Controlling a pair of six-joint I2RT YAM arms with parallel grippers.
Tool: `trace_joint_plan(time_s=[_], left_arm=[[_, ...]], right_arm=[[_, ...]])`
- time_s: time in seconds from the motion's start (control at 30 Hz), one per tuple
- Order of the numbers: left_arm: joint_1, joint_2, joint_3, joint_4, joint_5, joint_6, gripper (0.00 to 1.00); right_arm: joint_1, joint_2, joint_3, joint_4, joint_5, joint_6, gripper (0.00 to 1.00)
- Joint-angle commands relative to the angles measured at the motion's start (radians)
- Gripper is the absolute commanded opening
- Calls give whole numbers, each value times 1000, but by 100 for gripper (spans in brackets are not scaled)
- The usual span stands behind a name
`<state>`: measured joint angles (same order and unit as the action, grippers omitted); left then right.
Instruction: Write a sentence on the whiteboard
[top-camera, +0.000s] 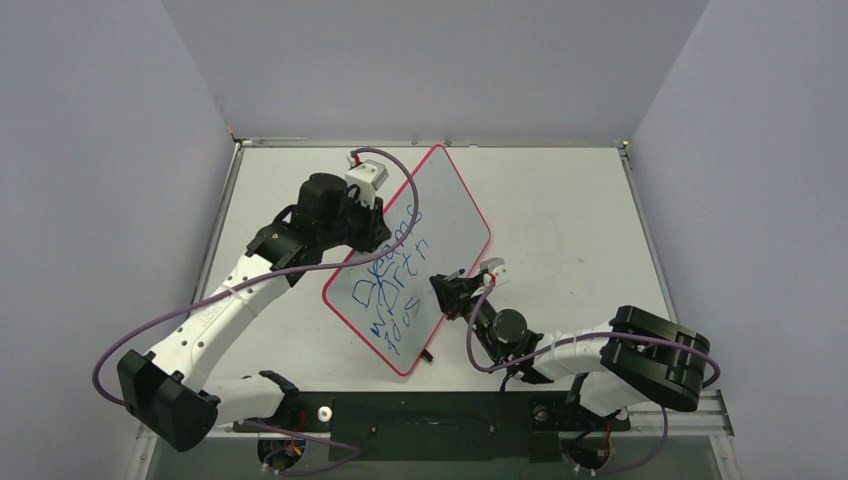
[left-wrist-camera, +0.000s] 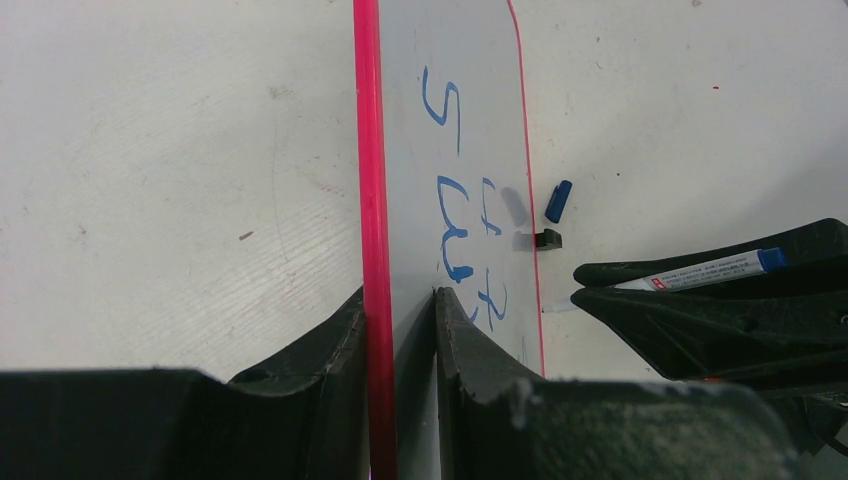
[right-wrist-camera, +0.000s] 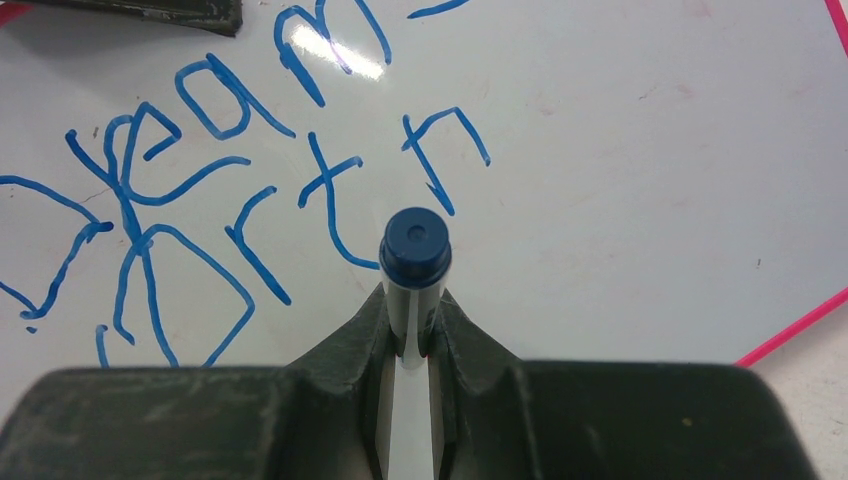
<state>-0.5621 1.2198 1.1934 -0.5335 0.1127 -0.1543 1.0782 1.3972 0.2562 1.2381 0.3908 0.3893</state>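
The whiteboard lies diagonally mid-table, white with a thin red rim. The sentence is blue scrawl in three uneven lines on the board's lower half, and it also shows in the left wrist view and the right wrist view. My left gripper is shut on the whiteboard's red-rimmed upper-left edge, one finger on each face. My right gripper is shut on a white marker with a blue end, beside the board's right edge. The marker's tip pokes out past the fingers.
A loose blue cap and a small black clip lie just off the board's edge. My right gripper with the marker shows beside them in the left wrist view. Grey walls enclose the table on three sides.
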Motion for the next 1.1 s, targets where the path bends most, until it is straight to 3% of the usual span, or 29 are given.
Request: trace_joint_plan(time_s=[0.0,1.07], left_arm=[[5,-26,9,100,-85,98,0],[6,-28,10,101,-84,98,0]], right_arm=[[-12,16,33,32,-30,10,0],[-22,119,23,93,-58,75,0]])
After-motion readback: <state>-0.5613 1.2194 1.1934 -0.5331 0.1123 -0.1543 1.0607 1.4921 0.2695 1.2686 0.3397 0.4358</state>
